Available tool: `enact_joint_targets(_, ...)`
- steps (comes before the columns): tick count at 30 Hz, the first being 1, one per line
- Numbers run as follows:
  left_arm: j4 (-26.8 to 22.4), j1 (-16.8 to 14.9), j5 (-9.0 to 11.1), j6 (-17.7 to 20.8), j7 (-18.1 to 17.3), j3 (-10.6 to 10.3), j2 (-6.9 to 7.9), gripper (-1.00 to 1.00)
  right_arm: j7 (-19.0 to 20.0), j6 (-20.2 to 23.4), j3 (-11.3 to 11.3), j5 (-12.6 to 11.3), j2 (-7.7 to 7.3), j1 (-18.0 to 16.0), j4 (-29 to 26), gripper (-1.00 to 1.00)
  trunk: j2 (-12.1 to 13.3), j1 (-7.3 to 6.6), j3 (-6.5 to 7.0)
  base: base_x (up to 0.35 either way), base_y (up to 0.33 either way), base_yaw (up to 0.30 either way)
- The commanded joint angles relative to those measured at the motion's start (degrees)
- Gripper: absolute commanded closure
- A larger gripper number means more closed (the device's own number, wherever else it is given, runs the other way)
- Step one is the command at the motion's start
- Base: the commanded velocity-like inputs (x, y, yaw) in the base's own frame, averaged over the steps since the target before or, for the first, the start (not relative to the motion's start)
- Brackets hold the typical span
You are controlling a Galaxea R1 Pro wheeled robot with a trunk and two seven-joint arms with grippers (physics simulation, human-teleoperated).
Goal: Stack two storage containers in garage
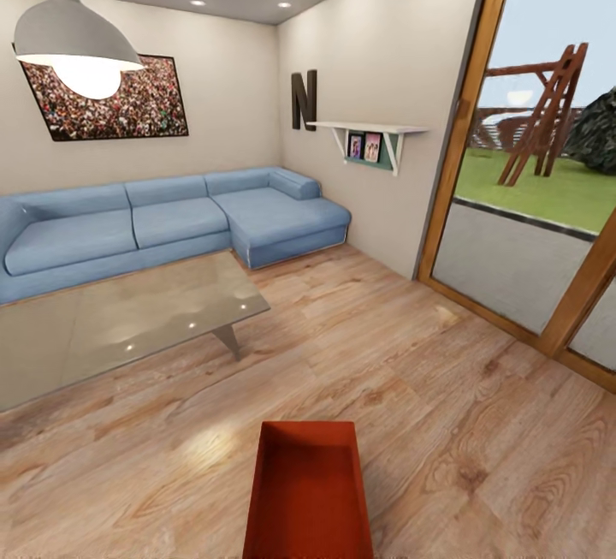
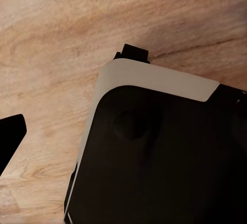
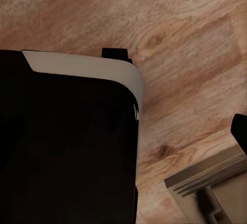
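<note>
I am in the living room. One red-orange open storage container (image 1: 308,490) lies low at the centre of the head view, on the light wood-plank floor (image 1: 428,388); the frame edge cuts off its near end. The left wrist view shows one dark fingertip (image 2: 10,137) over the planks beside my black and white base (image 2: 154,152). A dark fingertip (image 3: 241,131) shows at the edge of the right wrist view, beside the base (image 3: 67,141). Nothing shows between the fingers. The garage is out of view.
A blue sectional sofa (image 1: 171,225) lines the far wall, with a glass coffee table (image 1: 120,319) in front of it at left. Wood-framed glass doors (image 1: 466,157) stand at right. A pale moulded frame (image 3: 211,188) lies close to my right arm.
</note>
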Motion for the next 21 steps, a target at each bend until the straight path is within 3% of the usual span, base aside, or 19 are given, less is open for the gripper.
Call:
enact_joint_targets(1,-0.01,-0.02,0.18,-0.02,0.10,0.09,-0.01,-1.00,-0.03,-0.32,0.49,-0.50,0.03,-0.07,0.17,-1.00,-0.03,0.00,-0.15,0.000,0.000,0.000)
enact_joint_targets(21,-0.01,-0.02,0.27,-0.02,0.19,0.09,-0.02,-1.00,-0.04,-0.34,0.39,-0.50,0.02,-0.06,0.17,-1.00,-0.03,0.00,-1.96,0.000,0.000,0.000)
